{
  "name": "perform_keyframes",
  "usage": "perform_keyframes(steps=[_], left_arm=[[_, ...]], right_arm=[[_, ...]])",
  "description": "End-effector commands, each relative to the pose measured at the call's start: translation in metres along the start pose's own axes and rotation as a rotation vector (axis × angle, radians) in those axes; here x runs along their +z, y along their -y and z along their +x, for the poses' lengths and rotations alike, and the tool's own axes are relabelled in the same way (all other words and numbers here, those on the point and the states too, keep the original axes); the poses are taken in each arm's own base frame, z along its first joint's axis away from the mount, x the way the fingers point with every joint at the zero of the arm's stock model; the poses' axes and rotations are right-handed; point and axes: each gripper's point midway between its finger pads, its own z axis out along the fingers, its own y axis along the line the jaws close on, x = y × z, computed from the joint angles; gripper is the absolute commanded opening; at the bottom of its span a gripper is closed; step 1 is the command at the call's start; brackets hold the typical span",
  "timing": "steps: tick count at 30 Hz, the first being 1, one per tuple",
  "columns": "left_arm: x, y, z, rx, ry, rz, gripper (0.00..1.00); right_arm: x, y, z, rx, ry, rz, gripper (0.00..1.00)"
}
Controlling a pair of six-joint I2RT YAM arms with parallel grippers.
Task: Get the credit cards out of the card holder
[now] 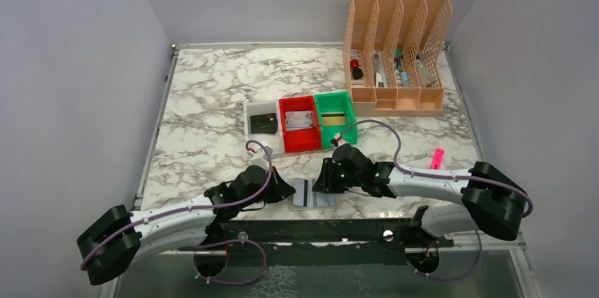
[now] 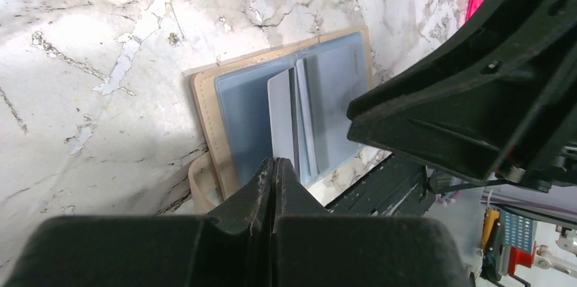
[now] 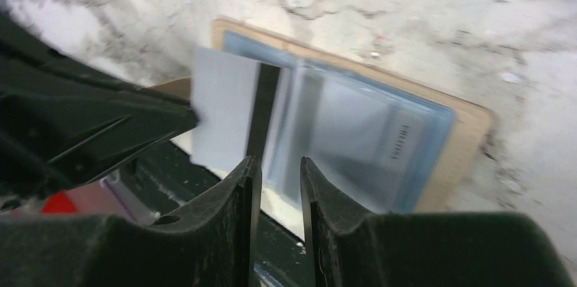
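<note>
My left claw (image 2: 273, 164) is clenched; my right claw (image 3: 275, 164) is released, jaws narrowly apart. On the table (image 1: 212, 100), near its front edge between both claws, the card holder (image 3: 354, 124) lies open. The left claw grips the silvery grey card (image 2: 282, 113), which juts out of its pocket. Procedure: pin the holder with the right claw, then draw the card straight along its pocket, without twisting.
</note>
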Motion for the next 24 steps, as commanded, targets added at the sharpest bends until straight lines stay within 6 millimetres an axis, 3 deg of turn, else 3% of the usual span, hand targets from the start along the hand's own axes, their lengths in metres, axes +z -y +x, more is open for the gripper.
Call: perform_keyframes(steps=[1, 5, 10, 14, 19, 24], left_arm=[[0.003, 0.008, -0.005, 0.027, 0.012, 0.013, 0.0], [0.006, 0.01, -0.005, 0.03, 0.003, 0.017, 0.0], [0.007, 0.013, -0.005, 0.029, -0.002, 0.025, 0.0], [0.006, 0.014, -0.005, 0.027, 0.0, 0.034, 0.0], [0.006, 0.022, -0.003, 0.016, 0.002, 0.101, 0.0], [0.006, 0.024, 0.001, -0.006, -0.008, 0.133, 0.05]], right_arm=[[-0.007, -0.047, -0.003, -0.082, -0.032, -0.215, 0.34], [0.004, -0.052, 0.009, -0.08, -0.103, -0.256, 0.38], [0.019, -0.034, 0.02, -0.021, -0.143, -0.18, 0.42], [0.023, -0.023, 0.024, 0.003, -0.143, -0.145, 0.45], [0.027, -0.025, 0.028, 0.044, -0.153, -0.17, 0.46], [0.03, -0.018, 0.033, 0.095, -0.153, -0.155, 0.45]])
